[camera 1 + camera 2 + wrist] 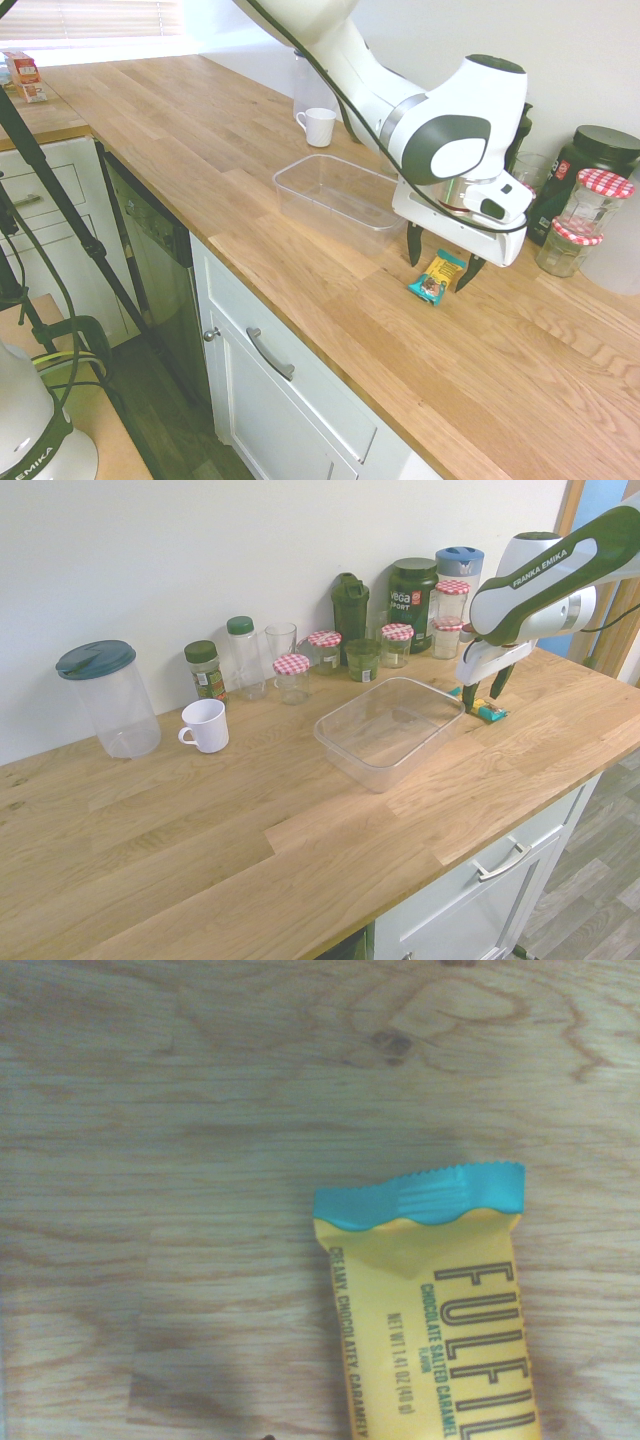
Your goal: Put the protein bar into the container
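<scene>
The protein bar [437,277] lies on the counter [330,290] beside the container [338,202].

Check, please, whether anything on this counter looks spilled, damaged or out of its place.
Nothing stands out. The protein bar lies flat on the worktop, its visible wrapper end intact; the container and the white mug stand upright. I see no spill.

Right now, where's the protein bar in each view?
First exterior: right of centre, between the open fingers of the gripper; protein bar.
Second exterior: right side, beyond the container, partly behind the fingers.
Wrist: lower right, cut off by the bottom edge.
Shared landmark: the wooden countertop.
</scene>
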Robot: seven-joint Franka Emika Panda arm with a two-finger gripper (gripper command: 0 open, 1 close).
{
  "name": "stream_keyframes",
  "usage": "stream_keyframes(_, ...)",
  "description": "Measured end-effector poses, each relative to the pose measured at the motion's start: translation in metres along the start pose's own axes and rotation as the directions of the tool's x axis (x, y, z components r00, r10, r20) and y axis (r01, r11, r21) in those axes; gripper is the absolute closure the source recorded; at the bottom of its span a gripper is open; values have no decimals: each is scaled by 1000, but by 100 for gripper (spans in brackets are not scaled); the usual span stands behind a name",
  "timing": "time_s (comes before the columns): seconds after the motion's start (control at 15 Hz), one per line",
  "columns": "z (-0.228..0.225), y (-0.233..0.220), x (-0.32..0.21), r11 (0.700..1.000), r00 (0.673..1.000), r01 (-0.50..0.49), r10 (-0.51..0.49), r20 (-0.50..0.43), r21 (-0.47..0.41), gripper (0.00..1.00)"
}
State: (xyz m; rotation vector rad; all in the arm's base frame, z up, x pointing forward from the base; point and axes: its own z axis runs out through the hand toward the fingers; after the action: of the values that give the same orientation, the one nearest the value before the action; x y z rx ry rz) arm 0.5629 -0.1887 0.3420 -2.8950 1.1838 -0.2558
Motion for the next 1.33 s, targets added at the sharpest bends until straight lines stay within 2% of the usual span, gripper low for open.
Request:
stream_keyframes(0.07, 4, -1, 1, 1000, 1000, 2, -2, -1, -1, 0)
stream_keyframes(0.13, 6, -2, 2, 1000, 1000, 3, -3, -4, 0, 100)
stream_keyframes(1.33, 7, -4, 2, 1000, 1000, 4, -4, -4, 4, 100)
